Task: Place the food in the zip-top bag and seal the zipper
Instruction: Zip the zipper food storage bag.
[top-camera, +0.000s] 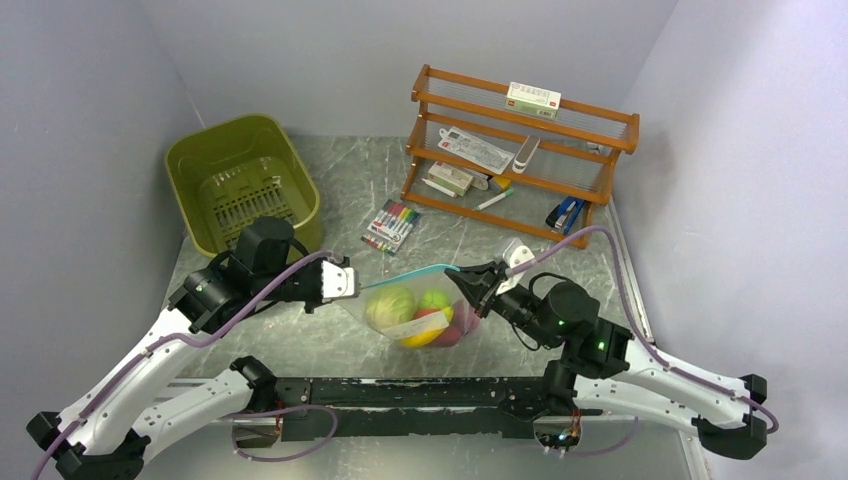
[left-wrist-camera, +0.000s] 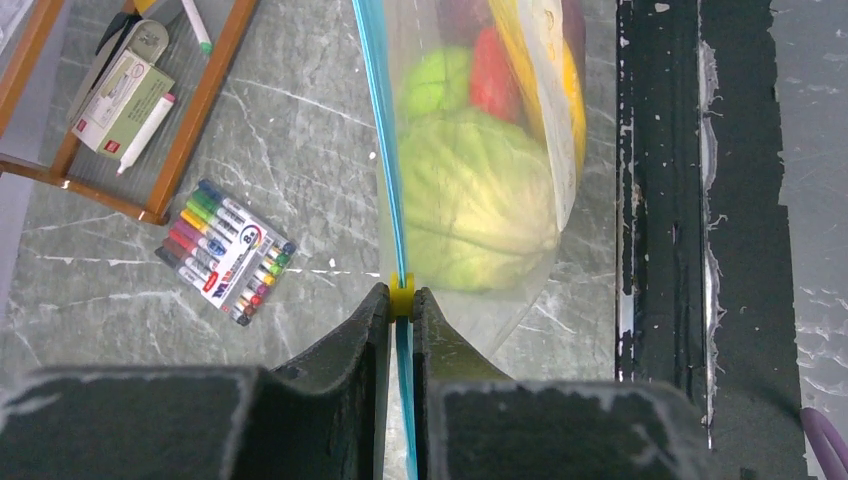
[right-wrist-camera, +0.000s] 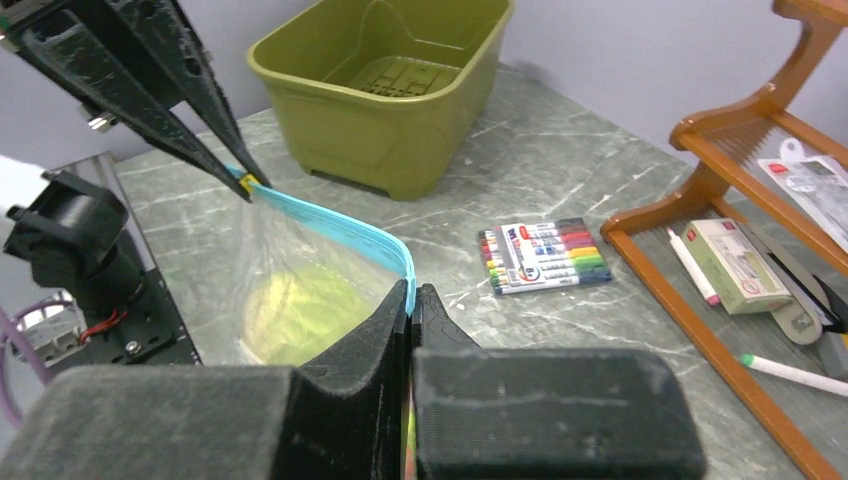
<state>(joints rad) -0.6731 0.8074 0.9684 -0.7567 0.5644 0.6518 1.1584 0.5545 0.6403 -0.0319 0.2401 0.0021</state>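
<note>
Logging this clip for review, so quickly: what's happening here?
Both arms hold the zip-top bag stretched between them. The left gripper is shut on one end of the zipper, at a small yellow tab; the right gripper is shut on the other end. The food is already inside. The strip looks closed, but a full seal cannot be confirmed.

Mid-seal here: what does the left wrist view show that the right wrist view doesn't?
Only left wrist: the red piece and yellow banana inside the bag. Only right wrist: the olive tub and the full span of the zipper up to the left gripper. Both: zipper, pale green piece, marker pack, wooden rack.
</note>
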